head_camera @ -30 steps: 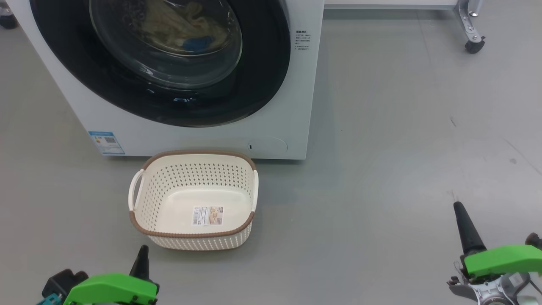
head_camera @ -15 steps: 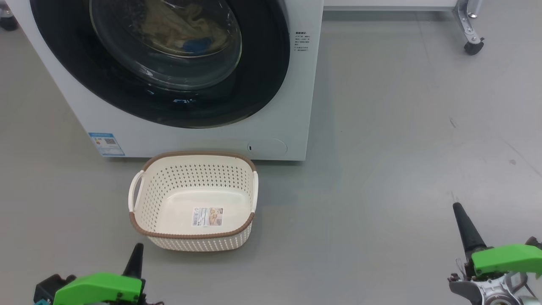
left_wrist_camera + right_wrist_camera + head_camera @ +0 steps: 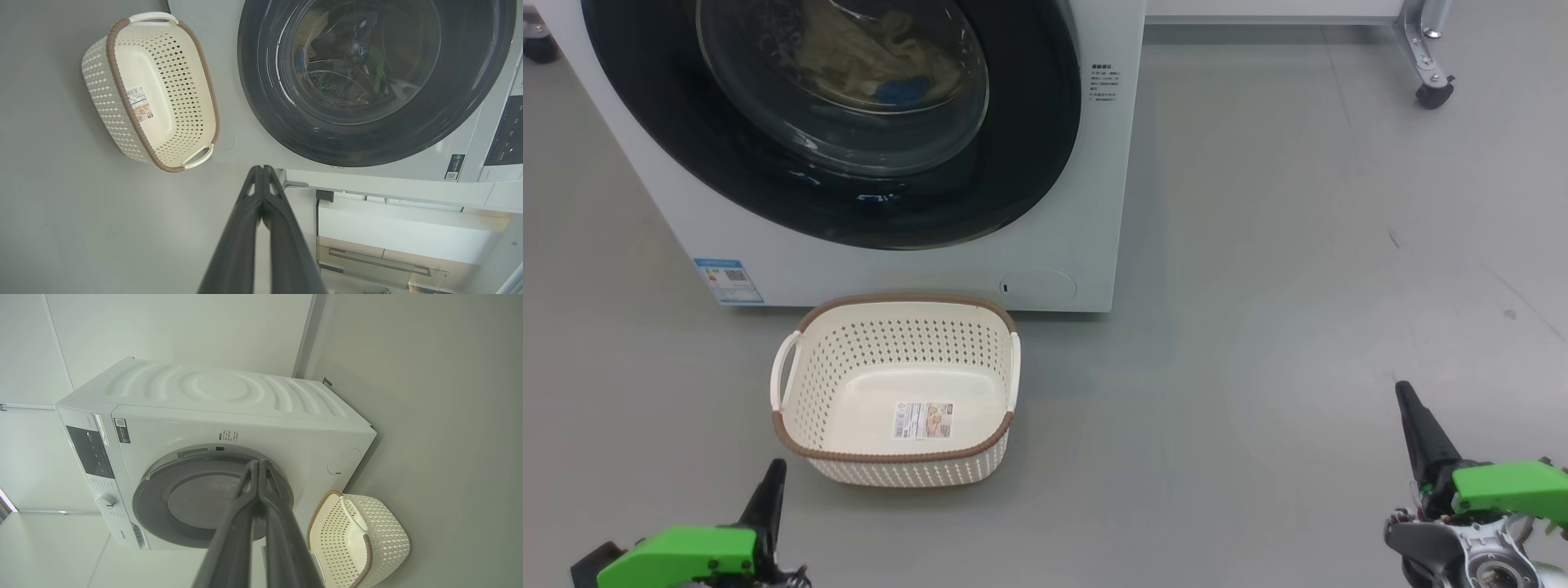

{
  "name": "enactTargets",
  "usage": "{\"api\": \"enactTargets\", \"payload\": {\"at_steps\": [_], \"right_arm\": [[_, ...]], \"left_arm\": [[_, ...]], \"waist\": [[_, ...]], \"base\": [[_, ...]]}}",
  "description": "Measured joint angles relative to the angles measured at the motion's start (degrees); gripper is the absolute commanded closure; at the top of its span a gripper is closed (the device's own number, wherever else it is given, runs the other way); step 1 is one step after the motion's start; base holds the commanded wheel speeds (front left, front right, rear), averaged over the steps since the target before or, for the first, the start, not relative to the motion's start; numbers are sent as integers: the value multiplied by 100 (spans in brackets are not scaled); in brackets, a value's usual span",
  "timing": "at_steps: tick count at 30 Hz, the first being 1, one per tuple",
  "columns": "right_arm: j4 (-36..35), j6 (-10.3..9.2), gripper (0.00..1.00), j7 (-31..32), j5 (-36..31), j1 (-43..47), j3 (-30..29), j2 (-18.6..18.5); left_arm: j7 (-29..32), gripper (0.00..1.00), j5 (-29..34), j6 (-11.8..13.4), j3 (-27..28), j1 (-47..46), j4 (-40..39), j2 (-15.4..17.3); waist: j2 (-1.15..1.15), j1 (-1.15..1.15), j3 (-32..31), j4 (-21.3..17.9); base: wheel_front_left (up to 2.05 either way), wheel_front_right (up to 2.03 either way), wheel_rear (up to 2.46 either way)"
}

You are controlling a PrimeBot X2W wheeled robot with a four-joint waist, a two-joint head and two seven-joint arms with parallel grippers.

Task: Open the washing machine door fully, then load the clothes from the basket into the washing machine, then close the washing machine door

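Note:
The white washing machine (image 3: 1094, 204) stands at the top left of the head view, and its black-rimmed washing machine door (image 3: 1029, 147) lies flat against the front. Through the glass I see the clothes (image 3: 882, 57), cream-yellow with a blue patch, inside the drum. The cream basket (image 3: 894, 461) sits on the floor in front of the machine with just a label sticker on its bottom. My left gripper (image 3: 774, 469) is shut, low and near the basket's front left corner. My right gripper (image 3: 1405, 392) is shut, far to the right over bare floor. Both wrist views show the fingers pressed together, left gripper (image 3: 261, 169) and right gripper (image 3: 258, 463).
A caster wheel (image 3: 1431, 94) of a metal frame stands on the grey floor at the top right. Open floor spreads right of the machine and around the basket. Pale cabinets (image 3: 388, 228) show beside the machine in the left wrist view.
The left gripper has shifted slightly left in the head view, the right one has barely moved. The camera view has shifted very slightly. Basket, door and clothes stay put.

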Motion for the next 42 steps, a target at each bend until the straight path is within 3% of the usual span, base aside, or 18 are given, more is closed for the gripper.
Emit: {"api": "enactTargets", "payload": {"at_steps": [15, 42], "right_arm": [[202, 0, 100, 107, 940, -203, -29, -3], [203, 0, 100, 152, 938, -219, -74, -3]], "left_arm": [[210, 100, -808, -249, 367, -42, 57, -73], [220, 100, -810, -249, 432, -42, 65, -116]], "waist": [[0, 0, -21, -4], [0, 0, -21, -4]], "base": [[0, 0, 0], [0, 0, 0]]}}
